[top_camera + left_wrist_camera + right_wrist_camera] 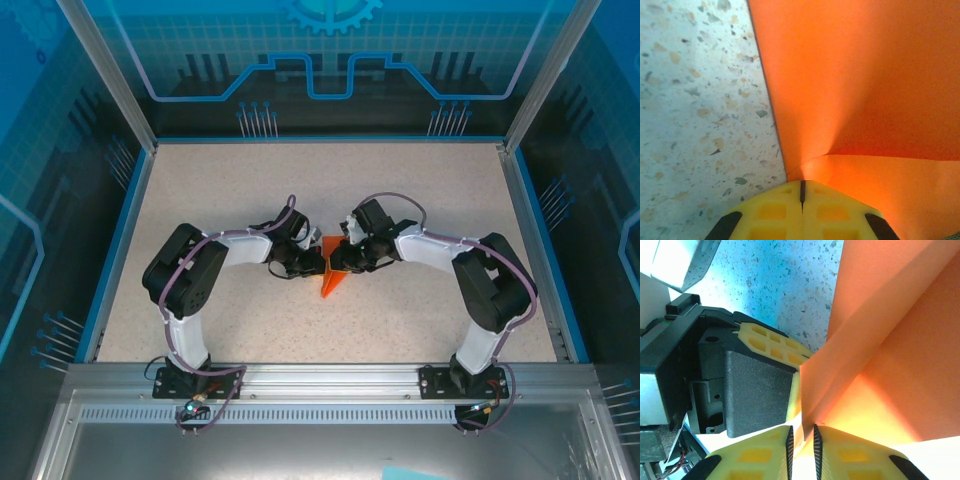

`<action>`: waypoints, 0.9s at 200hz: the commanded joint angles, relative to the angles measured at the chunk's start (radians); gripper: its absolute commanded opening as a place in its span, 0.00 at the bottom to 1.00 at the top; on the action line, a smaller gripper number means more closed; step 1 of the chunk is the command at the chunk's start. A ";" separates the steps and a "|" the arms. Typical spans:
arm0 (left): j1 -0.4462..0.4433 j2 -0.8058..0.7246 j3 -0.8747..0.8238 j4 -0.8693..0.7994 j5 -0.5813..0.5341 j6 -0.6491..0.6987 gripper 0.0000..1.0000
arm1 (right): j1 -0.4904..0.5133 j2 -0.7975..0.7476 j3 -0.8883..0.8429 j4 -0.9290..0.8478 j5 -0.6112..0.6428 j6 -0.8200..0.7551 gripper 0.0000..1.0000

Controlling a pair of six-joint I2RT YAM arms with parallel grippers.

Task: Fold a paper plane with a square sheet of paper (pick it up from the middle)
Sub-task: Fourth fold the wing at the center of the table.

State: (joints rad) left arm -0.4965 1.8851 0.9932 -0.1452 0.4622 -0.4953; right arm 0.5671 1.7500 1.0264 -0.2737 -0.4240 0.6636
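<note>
Lengthwise near-far, paper plane (331, 283) tip nearward

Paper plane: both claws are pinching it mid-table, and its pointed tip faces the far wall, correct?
Wrong on the tip. The top view shows the paper plane with its pointed tip facing the near edge of the table, not the far wall. The left claw and right claw are both pinching it mid-table.
</note>
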 commanded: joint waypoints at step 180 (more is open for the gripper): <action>0.002 0.067 -0.007 -0.076 -0.067 0.032 0.00 | 0.008 0.083 0.037 0.019 -0.059 -0.030 0.15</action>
State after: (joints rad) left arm -0.4961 1.8908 1.0027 -0.1558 0.4660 -0.4904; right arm 0.5678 1.8015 1.0355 -0.2527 -0.4534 0.6529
